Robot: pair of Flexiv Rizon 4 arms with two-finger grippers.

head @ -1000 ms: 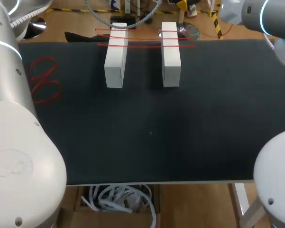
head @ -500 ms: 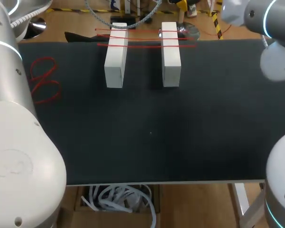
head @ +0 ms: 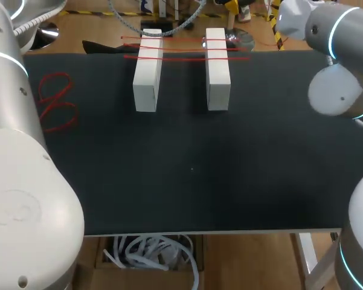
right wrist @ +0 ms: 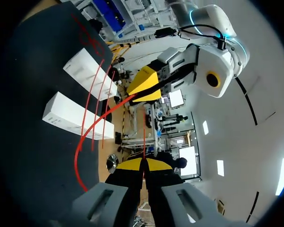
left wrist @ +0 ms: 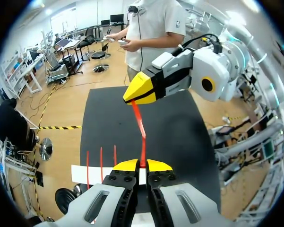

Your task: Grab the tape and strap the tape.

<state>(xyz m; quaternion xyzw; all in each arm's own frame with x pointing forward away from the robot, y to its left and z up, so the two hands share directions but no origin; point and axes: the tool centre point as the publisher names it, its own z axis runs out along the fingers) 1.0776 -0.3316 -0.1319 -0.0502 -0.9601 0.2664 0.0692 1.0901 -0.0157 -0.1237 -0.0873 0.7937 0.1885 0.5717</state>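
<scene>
A red tape [left wrist: 142,130] is stretched in the air between my two grippers. My left gripper [left wrist: 142,165] is shut on one end, and my right gripper [left wrist: 141,90] faces it, pinching the other. In the right wrist view the right gripper [right wrist: 144,163] is shut on a thin red strand, and the tape [right wrist: 92,130] curves over to the left gripper [right wrist: 142,89]. Below stand two white blocks [head: 147,72] [head: 217,69] with three red tapes [head: 181,49] strapped across their far ends. Neither gripper shows in the head view.
A loose pile of red tapes [head: 56,103] lies at the left side of the black mat [head: 193,175]. My left arm [head: 18,157] fills the near left, and my right arm [head: 341,72] hangs over the mat's right edge.
In the head view my right arm has swung further in from the right, over the mat's edge. Blocks, strapped tapes and loose pile have stayed put.
</scene>
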